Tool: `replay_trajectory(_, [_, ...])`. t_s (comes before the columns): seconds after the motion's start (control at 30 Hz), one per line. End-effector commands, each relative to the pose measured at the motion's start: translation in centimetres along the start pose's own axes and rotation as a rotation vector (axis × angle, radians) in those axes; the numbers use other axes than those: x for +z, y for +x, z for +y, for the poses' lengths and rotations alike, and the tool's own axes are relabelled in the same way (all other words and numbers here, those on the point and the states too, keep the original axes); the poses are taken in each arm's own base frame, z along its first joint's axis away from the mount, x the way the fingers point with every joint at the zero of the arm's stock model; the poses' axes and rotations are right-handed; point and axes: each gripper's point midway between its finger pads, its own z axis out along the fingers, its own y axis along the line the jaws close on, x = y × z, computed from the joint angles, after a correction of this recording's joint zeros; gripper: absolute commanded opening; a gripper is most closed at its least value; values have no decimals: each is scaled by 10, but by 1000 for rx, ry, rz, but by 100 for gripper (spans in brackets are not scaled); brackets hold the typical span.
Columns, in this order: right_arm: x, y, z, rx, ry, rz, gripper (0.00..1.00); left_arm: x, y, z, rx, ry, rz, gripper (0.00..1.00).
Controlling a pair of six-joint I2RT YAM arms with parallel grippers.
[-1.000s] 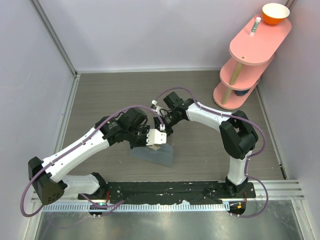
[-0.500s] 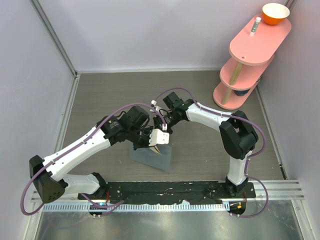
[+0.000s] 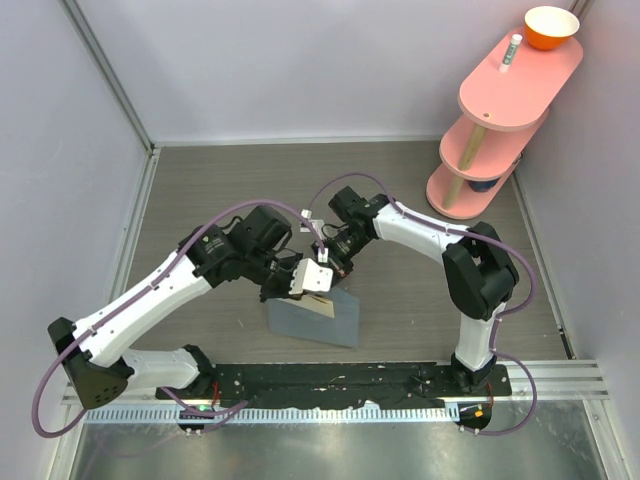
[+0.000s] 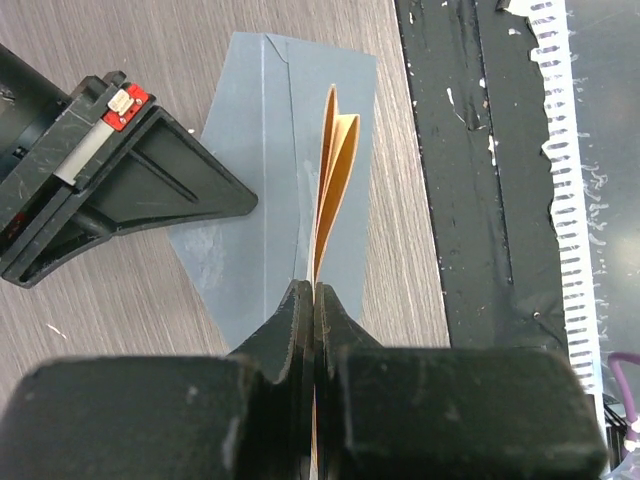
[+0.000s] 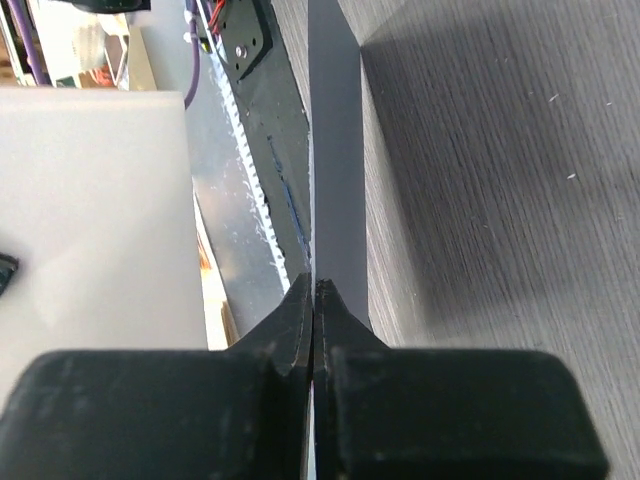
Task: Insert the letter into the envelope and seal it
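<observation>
The slate blue-grey envelope [image 3: 325,322] lies on the wooden table between the arms, and in the left wrist view it [image 4: 255,190] spreads out under the fingers. My left gripper [image 4: 314,292] is shut on the folded tan letter [image 4: 336,165], held on edge just above the envelope; from above the letter [image 3: 319,304] shows as a thin tan strip. My right gripper [image 5: 314,288] is shut on a thin edge of the envelope [image 5: 336,150], lifting it. Seen from above, the right gripper [image 3: 329,263] is just behind the left gripper [image 3: 303,288].
A pink three-tier shelf [image 3: 505,110] stands at the back right with an orange bowl [image 3: 551,27] and a small white bottle [image 3: 513,48] on top. A black mounting strip [image 3: 340,380] runs along the near edge. White walls enclose the table.
The envelope has shifted a little right and toward the near edge, its far side raised. The left gripper with the letter has moved over it; the right gripper edged toward the near edge.
</observation>
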Motion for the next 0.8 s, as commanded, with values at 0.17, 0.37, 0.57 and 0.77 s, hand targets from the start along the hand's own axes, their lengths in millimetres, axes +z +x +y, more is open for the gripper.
replay_trajectory(0.17, [-19, -2, 28, -249, -50, 13, 1, 4, -2, -7, 24, 29, -73, 0])
replay_trajectory(0.37, [-21, 6, 36, -309, -90, 34, 1, 12, -2, -3, 22, 34, -126, 0])
replay_trajectory(0.57, [-21, 10, 40, -341, -117, 52, 1, 14, 0, 0, 16, -9, -205, 0])
replay_trajectory(0.77, [-23, 13, 46, -368, -144, 58, 1, 16, 14, 3, 26, -51, -241, 0])
